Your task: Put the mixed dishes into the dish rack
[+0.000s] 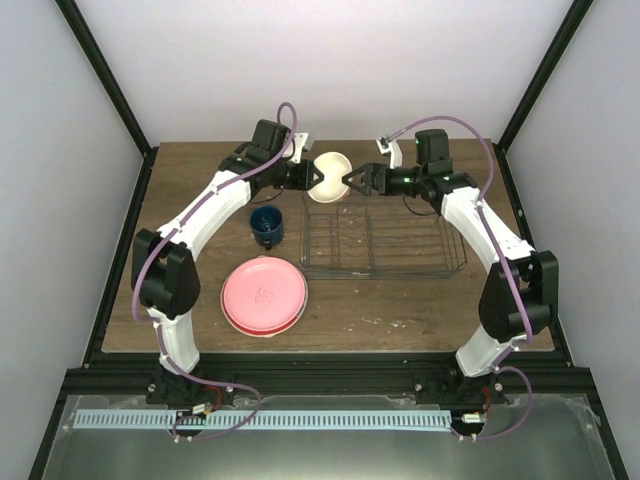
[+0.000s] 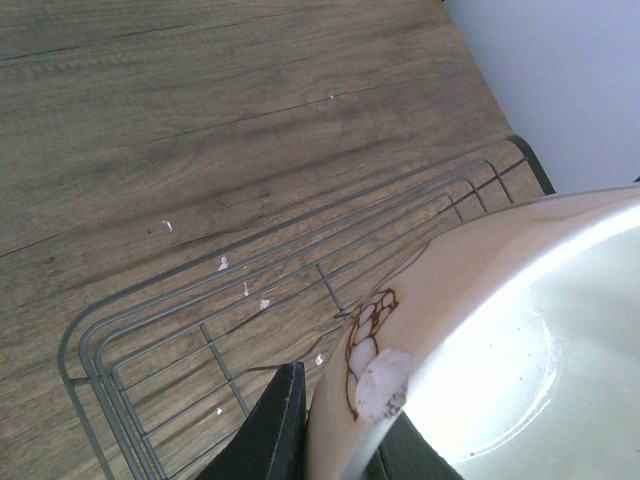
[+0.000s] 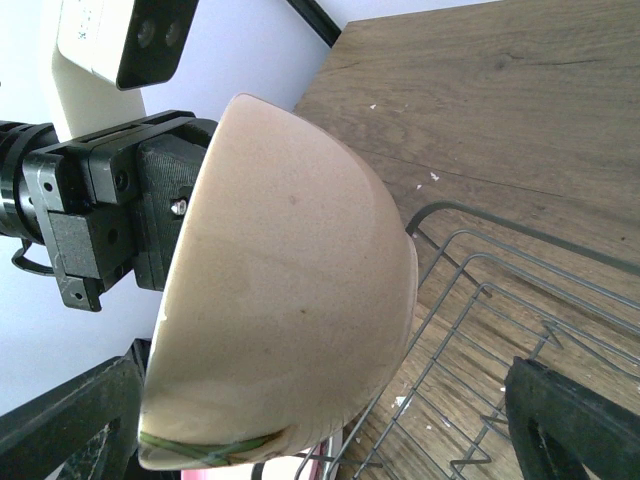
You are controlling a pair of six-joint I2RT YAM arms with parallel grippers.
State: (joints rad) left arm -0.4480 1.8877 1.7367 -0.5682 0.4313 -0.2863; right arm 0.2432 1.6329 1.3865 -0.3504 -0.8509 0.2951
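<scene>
My left pincer (image 2: 335, 445) clamps the cream bowl (image 3: 290, 300) by its rim, so my wide-spread right pincer (image 3: 320, 420) should close squarely before left releases.

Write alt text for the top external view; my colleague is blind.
The left gripper holds a cream bowl near the wire dish rack, the right gripper opposite. A dark blue mug and pink plate sit left of the rack.
</scene>
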